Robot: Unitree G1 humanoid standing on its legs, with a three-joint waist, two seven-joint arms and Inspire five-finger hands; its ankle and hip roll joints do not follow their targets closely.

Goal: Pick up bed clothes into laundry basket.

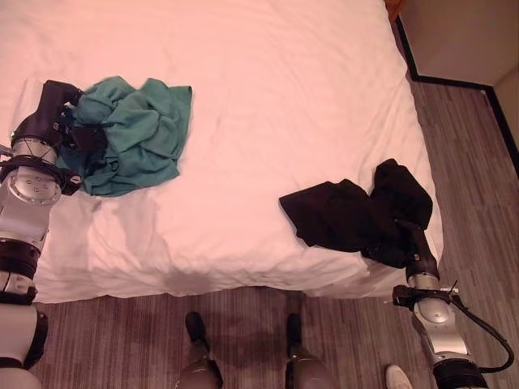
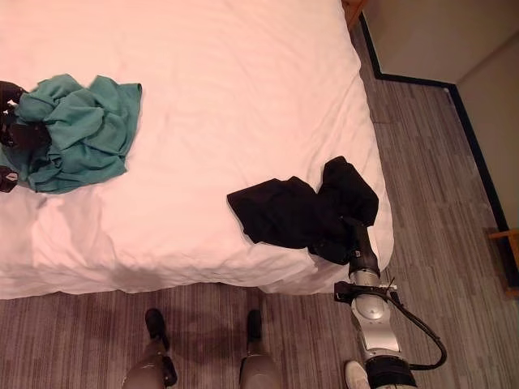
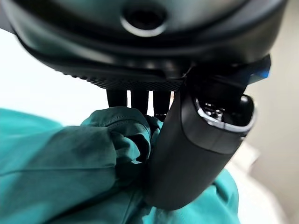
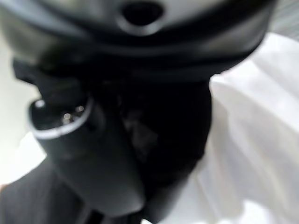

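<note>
My left hand (image 1: 69, 121) pinches the teal garment (image 1: 134, 134) bunched at the bed's (image 1: 268, 105) left edge. My right hand (image 1: 409, 235) is buried in the black garment (image 1: 349, 212) at the front right corner; its fingers are closed on the cloth. No basket seen.

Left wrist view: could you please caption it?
Left hand fingers and thumb pinching crumpled teal cloth garment on white bed sheet.

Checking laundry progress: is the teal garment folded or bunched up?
Bunched: the teal garment lies crumpled in loose folds on the white bed, pinched by the left hand.
</note>
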